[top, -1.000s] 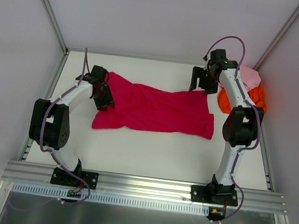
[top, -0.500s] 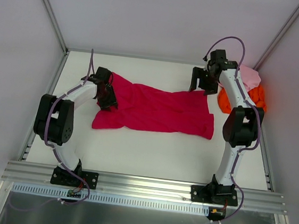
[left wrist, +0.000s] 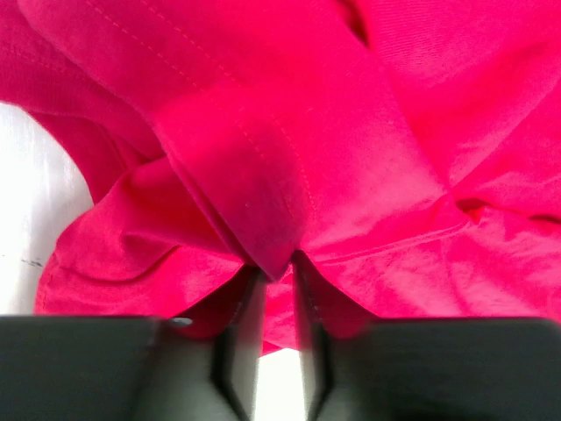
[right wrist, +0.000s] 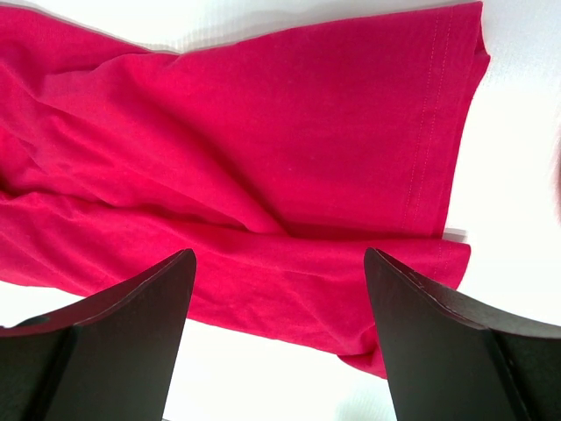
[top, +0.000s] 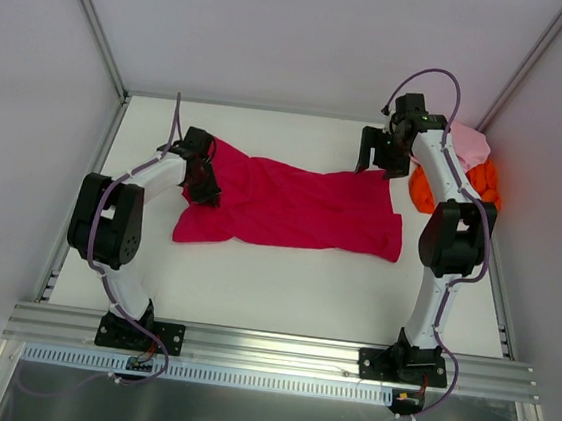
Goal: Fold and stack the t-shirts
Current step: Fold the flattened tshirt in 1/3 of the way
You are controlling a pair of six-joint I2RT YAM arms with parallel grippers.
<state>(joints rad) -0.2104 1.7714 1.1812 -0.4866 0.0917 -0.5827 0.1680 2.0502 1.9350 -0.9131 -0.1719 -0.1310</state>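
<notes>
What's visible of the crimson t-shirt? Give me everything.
The crimson t-shirt is soft, matte knit cloth with stitched hems. It lies spread lengthwise across the white table, wrinkled, with one layer lapping over another. Its left end is bunched, and there the left gripper pinches a raised fold between nearly closed fingers. The right gripper hangs open over the far right corner; it does not touch the cloth.

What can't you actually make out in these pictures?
- Pale pink t-shirt and orange t-shirt: in the top view, largely hidden behind the right arm; shapes unclear.
- Crimson t-shirt, far left corner: covered by the left gripper in the top view.
- Crimson t-shirt, overall outline: both wrist views cut it off at the edges.
</notes>
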